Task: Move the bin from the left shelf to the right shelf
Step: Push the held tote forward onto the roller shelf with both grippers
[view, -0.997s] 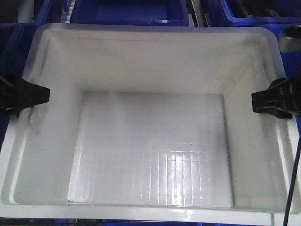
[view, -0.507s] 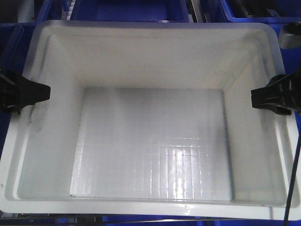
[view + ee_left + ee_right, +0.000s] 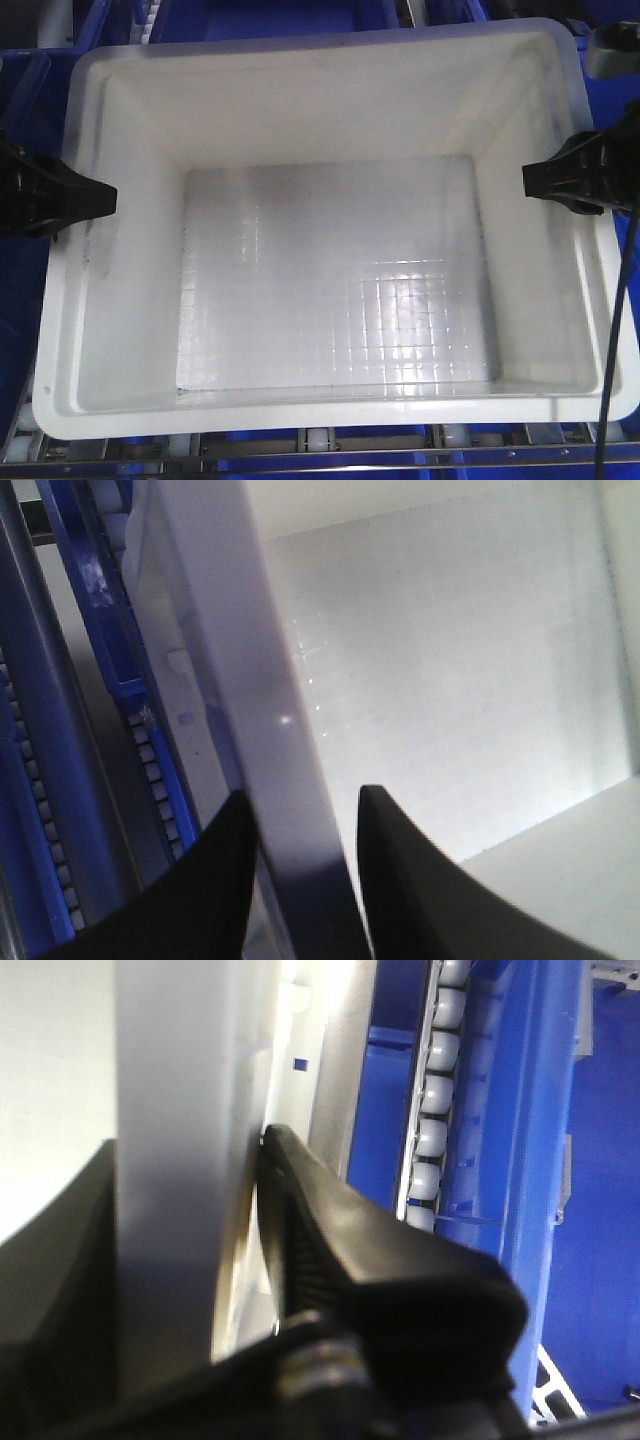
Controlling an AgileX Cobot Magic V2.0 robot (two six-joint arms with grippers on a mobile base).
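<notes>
Exterior front-facing view looks straight down into the one white bin (image 3: 300, 110), open and holding nothing, its gridded floor catching glare from the overhead light and some dark scuffs marking the inside of its left wall. It fills most of the frame, and its near rim lies just above the front edge of the shelf (image 3: 400, 456), where a grey rail and a few small white rollers (image 3: 318, 440) peek out from under it; whether the bin's weight is on those rollers or in the arms I cannot tell. Two black grippers grip it, one on each side wall. The left gripper (image 3: 98, 200) straddles the left rim, and the left wrist view shows its two fingers (image 3: 225, 880) narrowed onto the thick rolled edge, one outside and one inside. The right gripper (image 3: 535, 180) does the same on the opposite rim; the right wrist view shows its ridged outer finger (image 3: 340, 1250) pressed to the wall. Dark blue crates (image 3: 270, 20) crowd the far side and both flanks, at least two along the far edge. More white rollers (image 3: 435, 1110) run in a blue track beside the bin. A black cable (image 3: 620, 350) hangs down past the right rim.
</notes>
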